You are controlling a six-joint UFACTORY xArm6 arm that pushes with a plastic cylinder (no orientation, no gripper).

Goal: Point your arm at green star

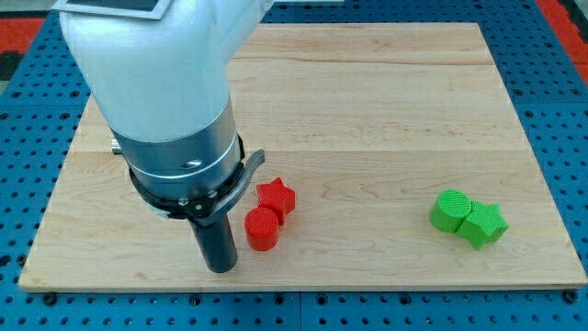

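The green star [484,223] lies near the board's right edge, low in the view. A green cylinder [450,211] touches its left side. My tip [221,268] rests on the board near the bottom edge, left of centre. It stands far to the left of the green star. A red cylinder [263,229] sits just right of my tip, and a red star [277,197] touches that cylinder from above right.
The wooden board [367,101] lies on a blue pegboard table [560,83]. My arm's large white and grey body [170,101] covers the board's upper left part.
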